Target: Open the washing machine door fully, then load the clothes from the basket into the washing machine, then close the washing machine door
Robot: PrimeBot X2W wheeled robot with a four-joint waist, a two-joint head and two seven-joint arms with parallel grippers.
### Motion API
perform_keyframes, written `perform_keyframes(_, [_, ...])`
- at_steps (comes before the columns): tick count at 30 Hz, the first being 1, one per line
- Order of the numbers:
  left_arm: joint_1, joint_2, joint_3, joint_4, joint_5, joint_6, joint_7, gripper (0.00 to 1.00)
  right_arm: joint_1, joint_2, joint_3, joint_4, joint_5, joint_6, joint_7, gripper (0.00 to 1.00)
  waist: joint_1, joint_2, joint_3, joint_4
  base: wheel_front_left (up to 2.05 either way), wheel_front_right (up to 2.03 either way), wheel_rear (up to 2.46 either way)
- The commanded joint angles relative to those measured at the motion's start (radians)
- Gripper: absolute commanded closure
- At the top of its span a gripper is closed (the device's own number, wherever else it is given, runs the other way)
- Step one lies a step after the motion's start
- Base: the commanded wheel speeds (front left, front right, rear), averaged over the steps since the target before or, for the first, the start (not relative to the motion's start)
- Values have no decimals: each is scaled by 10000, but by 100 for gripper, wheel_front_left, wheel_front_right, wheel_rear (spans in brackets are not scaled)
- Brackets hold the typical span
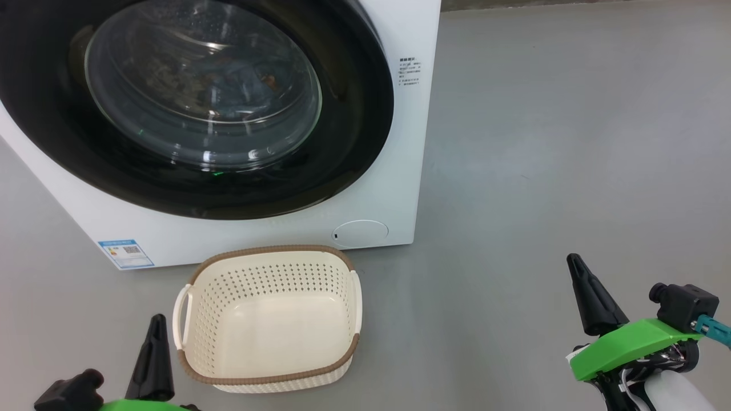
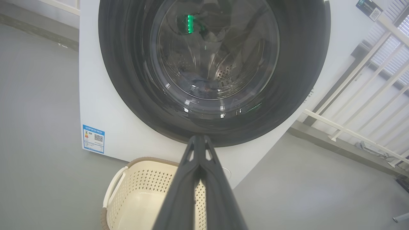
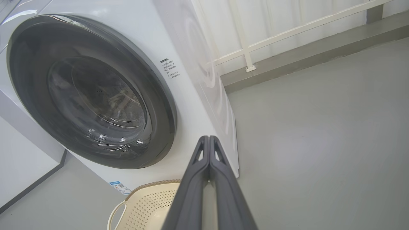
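The white washing machine (image 1: 240,237) stands ahead of me, and its door (image 1: 354,120), with the glossy black rim, lies flat against the front, closed. Through the domed glass, the clothes (image 1: 237,77) show dimly as blue fabric inside the drum, also the clothes (image 2: 198,85) low behind the glass. The cream basket (image 1: 274,334) sits on the floor just in front of the machine with nothing in it. My left gripper (image 1: 155,321) hangs shut beside the basket's left handle, its fingers pressed together (image 2: 198,138). My right gripper (image 1: 574,261) is shut and empty, well right of the basket (image 3: 208,138).
A blue label (image 1: 125,253) and a round cover (image 1: 360,233) mark the machine's lower front. Grey floor (image 1: 571,142) stretches to the right. A white railing (image 2: 351,131) runs behind the machine on its right, and a white panel (image 3: 19,159) stands on its other side.
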Motion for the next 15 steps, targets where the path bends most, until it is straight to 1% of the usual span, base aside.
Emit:
perform_keyframes(1, [-244, 85, 148, -265, -252, 14, 57, 100, -241, -78, -183, -287, 246, 0, 82, 100, -2, 0, -7, 2, 0, 0, 0])
perform_keyframes(15, [-274, 11, 311, -321, -1532, 19, 468, 100, -151, 122, -543, -374, 1415, 0, 471, 100, -2, 0, -67, 15, 0, 0, 0])
